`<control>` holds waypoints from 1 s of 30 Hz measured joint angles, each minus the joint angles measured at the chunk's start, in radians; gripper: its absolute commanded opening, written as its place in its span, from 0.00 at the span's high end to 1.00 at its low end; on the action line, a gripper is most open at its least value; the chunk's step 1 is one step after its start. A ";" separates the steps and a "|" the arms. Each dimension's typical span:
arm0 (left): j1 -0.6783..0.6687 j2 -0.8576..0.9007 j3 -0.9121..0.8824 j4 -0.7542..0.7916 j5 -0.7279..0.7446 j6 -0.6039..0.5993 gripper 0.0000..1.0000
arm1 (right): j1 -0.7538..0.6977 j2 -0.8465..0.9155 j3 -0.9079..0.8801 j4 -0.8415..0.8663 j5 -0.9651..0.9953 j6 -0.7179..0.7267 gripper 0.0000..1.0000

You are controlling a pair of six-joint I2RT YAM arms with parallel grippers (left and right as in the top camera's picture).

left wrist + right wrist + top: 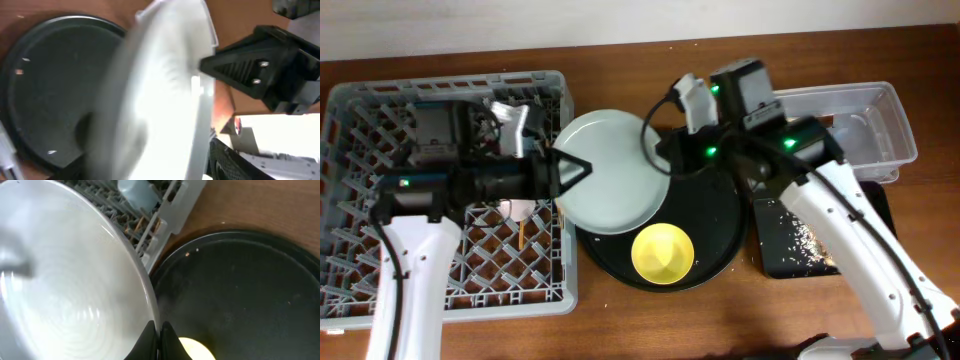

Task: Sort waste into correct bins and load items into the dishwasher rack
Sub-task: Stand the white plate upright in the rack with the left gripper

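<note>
Showing overhead and in the right wrist view, yellow bowl (663, 252) sits below plate (612, 171).

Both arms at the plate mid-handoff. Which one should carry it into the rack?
Left. The left gripper is closing on the plate at its rack-side edge and reaches from over the dishwasher rack. The right gripper pinches the far edge, above the round black tray, so it should probably release.

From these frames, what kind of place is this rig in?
Probably a lab mock-up of a dish-clearing station, not a real kitchen: a dishwasher rack sits on a bare wooden table, beside a round black tray with a yellow bowl, and the right gripper holds a plate as the left closes on it.
</note>
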 measured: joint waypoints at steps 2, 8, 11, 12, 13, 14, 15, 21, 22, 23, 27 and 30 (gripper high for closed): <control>-0.051 0.000 0.000 0.023 0.004 0.000 0.78 | 0.025 0.000 0.000 0.013 0.024 -0.002 0.96; -0.069 0.000 -0.001 0.048 -0.040 -0.004 0.99 | 0.021 0.000 0.000 0.035 0.062 -0.002 0.61; -0.029 0.000 -0.001 0.063 -0.140 -0.003 1.00 | -0.074 -0.008 0.000 -0.045 0.066 -0.002 0.46; 0.013 0.000 -0.001 0.064 -0.201 -0.003 1.00 | -0.138 -0.020 0.000 -0.092 0.072 -0.003 0.31; 0.049 0.000 -0.001 0.066 -0.264 -0.003 1.00 | -0.193 -0.038 0.002 -0.169 0.076 -0.018 0.14; 0.095 0.000 -0.001 0.085 -0.371 -0.014 1.00 | -0.247 -0.057 0.002 -0.246 0.077 -0.034 0.01; 0.116 0.000 -0.001 0.109 -0.458 -0.037 1.00 | -0.272 -0.057 0.004 -0.291 0.077 -0.053 0.01; -0.023 -0.016 -0.001 0.229 -0.971 -0.155 1.00 | -0.276 -0.057 0.004 -0.298 0.076 -0.064 0.01; -0.072 -0.015 -0.001 0.253 -1.011 -0.158 1.00 | -0.276 -0.057 0.004 -0.298 0.076 -0.064 0.01; -0.094 0.000 -0.001 0.283 -1.040 -0.161 1.00 | -0.276 -0.057 0.004 -0.298 0.076 -0.065 0.01; -0.126 0.195 -0.002 0.401 -1.136 -0.161 1.00 | -0.276 -0.057 0.004 -0.298 0.076 -0.064 0.01; -0.126 0.257 -0.002 0.488 -1.175 -0.156 1.00 | -0.276 -0.057 0.004 -0.298 0.077 -0.064 0.01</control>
